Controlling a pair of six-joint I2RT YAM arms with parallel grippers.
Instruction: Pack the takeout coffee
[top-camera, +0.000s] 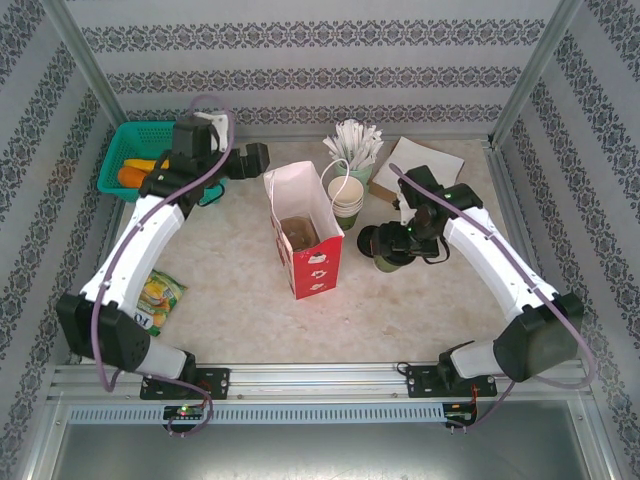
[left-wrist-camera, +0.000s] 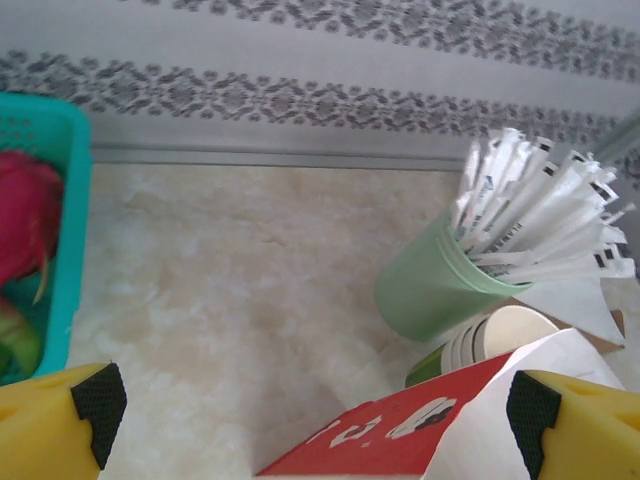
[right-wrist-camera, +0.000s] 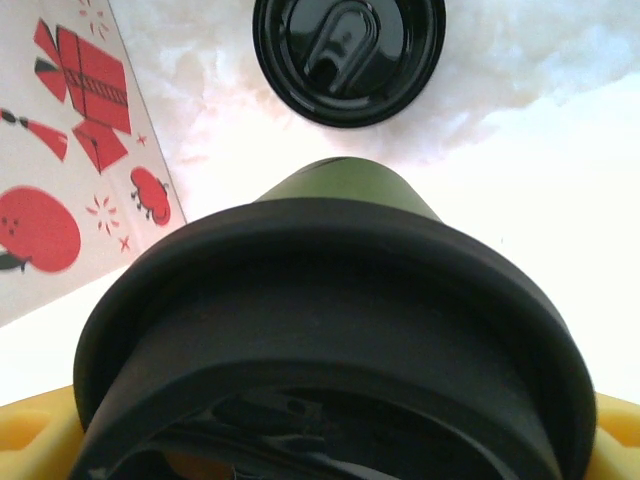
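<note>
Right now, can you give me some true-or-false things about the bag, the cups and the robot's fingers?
1. The brown tray sits inside the red-and-white bag. True.
2. The green cup between the right fingers has no lid. False: a black lid is on it.
3. A spare lid lies flat on the table. True.
4. The left fingers are squeezed shut. False: they are wide apart.
5. The straws stand in a blue cup. False: the straw cup is pale green.
</note>
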